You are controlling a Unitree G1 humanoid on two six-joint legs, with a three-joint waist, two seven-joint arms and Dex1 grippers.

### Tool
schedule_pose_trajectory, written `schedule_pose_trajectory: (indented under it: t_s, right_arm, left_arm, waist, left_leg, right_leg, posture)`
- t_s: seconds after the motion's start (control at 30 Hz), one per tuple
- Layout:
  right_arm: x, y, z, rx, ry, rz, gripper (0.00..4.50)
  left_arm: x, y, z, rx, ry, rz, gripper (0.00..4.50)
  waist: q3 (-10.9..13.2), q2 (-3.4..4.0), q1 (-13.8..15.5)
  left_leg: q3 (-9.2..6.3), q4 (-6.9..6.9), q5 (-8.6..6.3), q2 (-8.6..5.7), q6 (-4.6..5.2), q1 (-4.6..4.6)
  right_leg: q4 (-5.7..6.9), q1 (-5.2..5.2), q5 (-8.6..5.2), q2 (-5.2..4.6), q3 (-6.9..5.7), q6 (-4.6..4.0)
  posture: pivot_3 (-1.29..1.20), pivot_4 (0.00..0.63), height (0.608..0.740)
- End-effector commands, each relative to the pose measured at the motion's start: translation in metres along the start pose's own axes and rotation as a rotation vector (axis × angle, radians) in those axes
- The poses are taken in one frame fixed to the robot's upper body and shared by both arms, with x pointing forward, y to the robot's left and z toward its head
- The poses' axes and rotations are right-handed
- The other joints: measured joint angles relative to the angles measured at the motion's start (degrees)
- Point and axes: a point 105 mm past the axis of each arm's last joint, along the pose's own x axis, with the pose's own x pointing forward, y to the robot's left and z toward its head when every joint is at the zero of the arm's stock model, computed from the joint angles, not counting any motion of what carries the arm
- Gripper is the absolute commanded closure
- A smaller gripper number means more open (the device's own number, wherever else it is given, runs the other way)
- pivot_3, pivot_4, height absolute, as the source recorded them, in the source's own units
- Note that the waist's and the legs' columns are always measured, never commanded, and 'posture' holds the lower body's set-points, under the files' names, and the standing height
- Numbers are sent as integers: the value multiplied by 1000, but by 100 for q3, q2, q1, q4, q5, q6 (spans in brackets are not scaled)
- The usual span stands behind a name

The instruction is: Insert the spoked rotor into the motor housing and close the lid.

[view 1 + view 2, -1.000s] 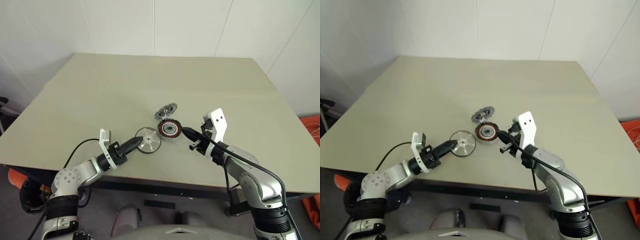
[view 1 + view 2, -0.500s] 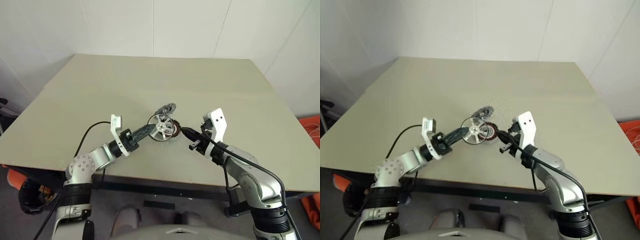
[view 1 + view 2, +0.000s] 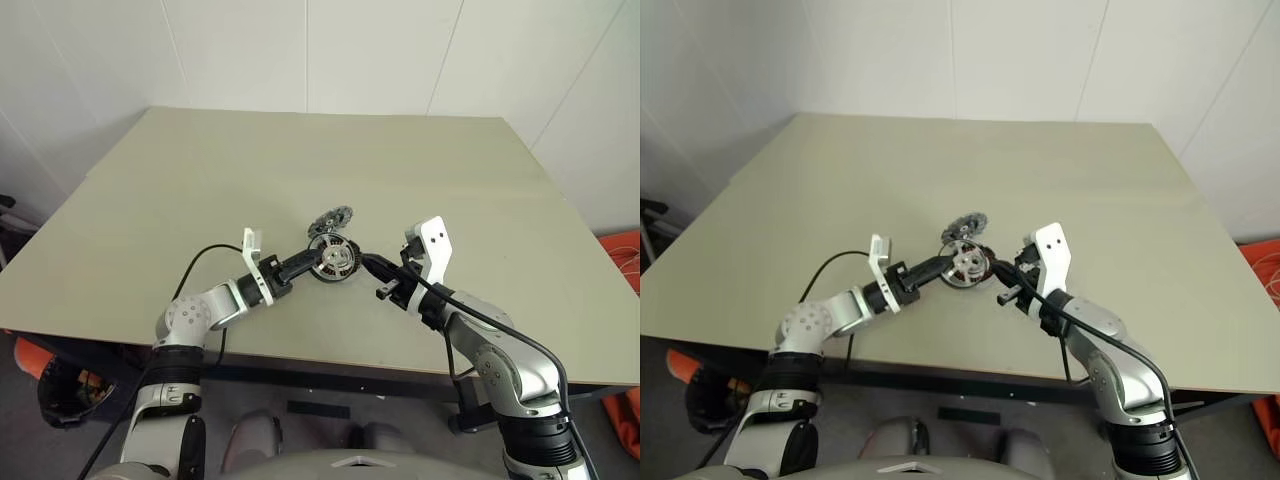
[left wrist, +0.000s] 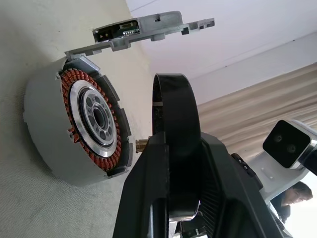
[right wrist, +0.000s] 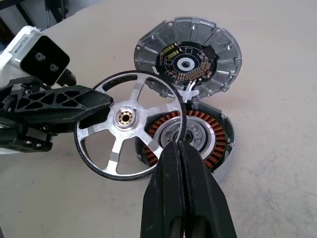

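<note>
Gripping the spoked rotor [image 5: 130,130] by its dark rim, our left gripper [image 3: 312,262] held the wheel clear of the table [image 3: 300,160], tilted and partly over the motor housing [image 5: 190,140]. In the right wrist view the rotor's silvery spokes and brass-coloured hub faced the camera, and its rim overlapped the near edge of the housing's copper windings. The left wrist view showed the rotor edge-on between the two black fingers [image 4: 153,198], with the housing's open face just beside it.

The housing rested on the table near its front edge. The lid [image 5: 189,62] was propped at a tilt against the far side of the housing, with its circuit board facing up.

Our right gripper [image 5: 182,148] had its fingers pressed together on nothing, tips just above the housing's near rim.
</note>
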Motion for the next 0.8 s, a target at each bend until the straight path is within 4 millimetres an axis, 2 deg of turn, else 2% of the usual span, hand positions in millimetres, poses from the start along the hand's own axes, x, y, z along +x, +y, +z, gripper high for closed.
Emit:
schedule_pose_trajectory:
  t_s: [0.03, 0.4, 0.8]
  right_arm:
    - [0, 7, 17, -32, -66, 25, 4500]
    - [-1, 6, 18, -37, -67, 16, 4500]
    - [0, 7, 20, -40, -73, 22, 4500]
  left_arm:
    - [9, -9, 8, 12, -10, -43, 4037]
    - [28, 2, 15, -12, -43, -11, 4037]
    - [34, 3, 10, -5, -28, 36, 4037]
  waist:
    - [0, 0, 1]
    - [0, 0, 5]
    - [1, -1, 6]
  left_leg:
    - [0, 1, 0, 0, 0, 0]
    - [-1, 7, -1, 1, 2, 0]
    - [-1, 10, -4, 1, 6, -2]
  right_leg:
    - [0, 0, 0, 0, 0, 0]
    - [0, 3, 0, -1, -1, 0]
    - [0, 3, 1, -2, -1, -2]
  posture:
    - [0, 0, 740]
    - [0, 0, 740]
    - [0, 0, 740]
